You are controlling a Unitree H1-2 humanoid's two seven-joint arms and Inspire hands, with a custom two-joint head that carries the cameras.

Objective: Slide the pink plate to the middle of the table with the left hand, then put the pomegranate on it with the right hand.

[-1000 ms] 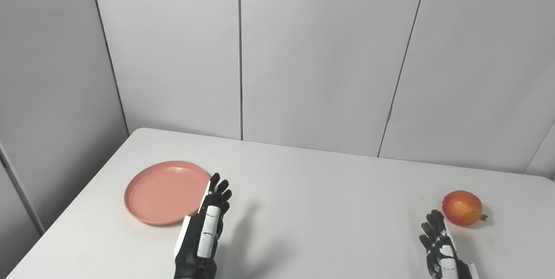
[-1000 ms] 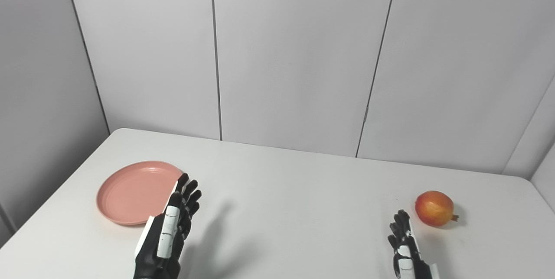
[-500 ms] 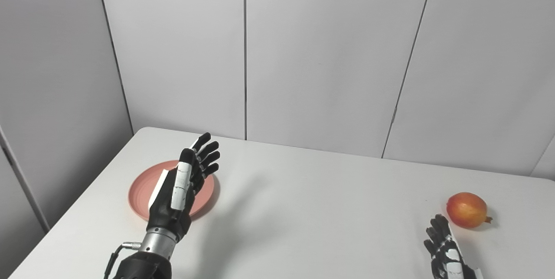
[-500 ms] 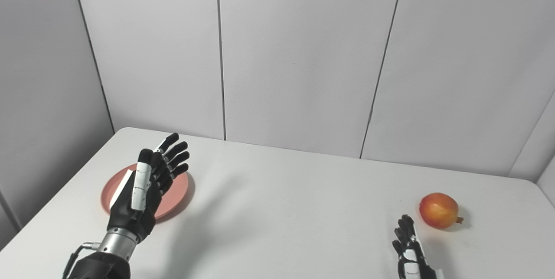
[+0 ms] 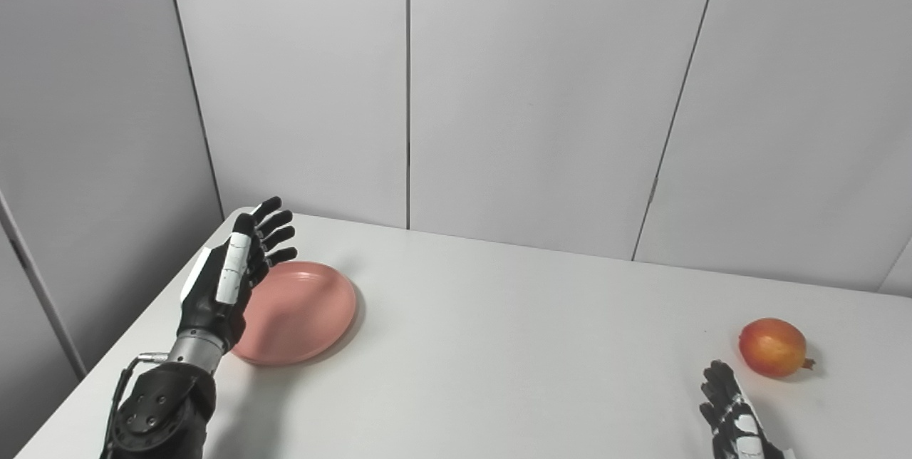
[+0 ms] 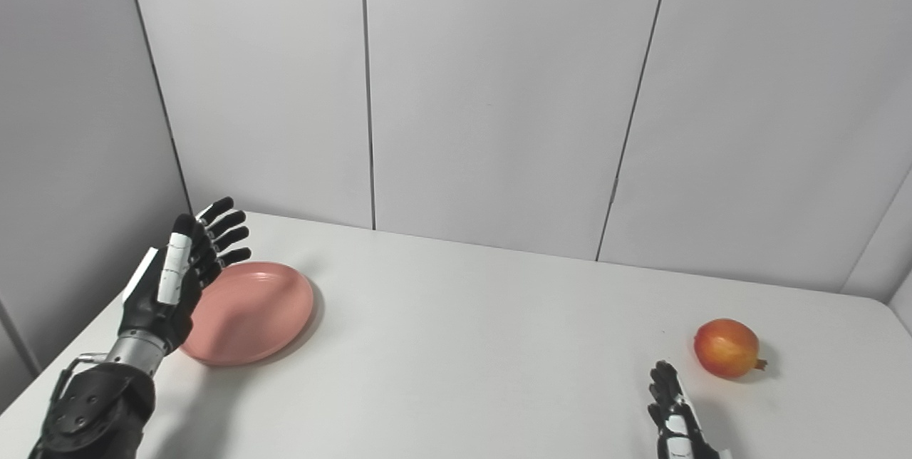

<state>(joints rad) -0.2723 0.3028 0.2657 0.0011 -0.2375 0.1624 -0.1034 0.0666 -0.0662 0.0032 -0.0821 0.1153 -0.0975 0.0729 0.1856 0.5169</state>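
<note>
While the left hand (image 5: 228, 281) hangs raised at the plate's (image 5: 303, 313) nine o'clock side, fingers straight and spread with nothing in them, you have the setup for a push and not yet a contact. In the left eye view the plate lies flat on the table (image 5: 499, 345) near its left edge, well apart from the pomegranate (image 5: 773, 347), which rests far off toward three o'clock. The palm stands edge-on, facing three o'clock, and covers the plate's left rim; whether it touches that rim cannot be told from here. Lower the hand until its edge meets the rim, not the plate's floor, and push steadily toward three o'clock. I judge the plate light and the table slick, so a quick shove may send it skating or spinning. Keep the contact at the rim's middle height and in line with the plate's centre.

In the right eye view the same hand (image 6: 174, 274) sits above and just left of the plate (image 6: 249, 313), the shadow at the plate's right suggesting the plate is flat on the table. The right hand (image 6: 673, 413) shows only at the bottom edge, at the pomegranate's (image 6: 727, 348) seven o'clock, near but apart from it, its fingers extended and empty. Leave it waiting until the plate stops mid-table.
</note>
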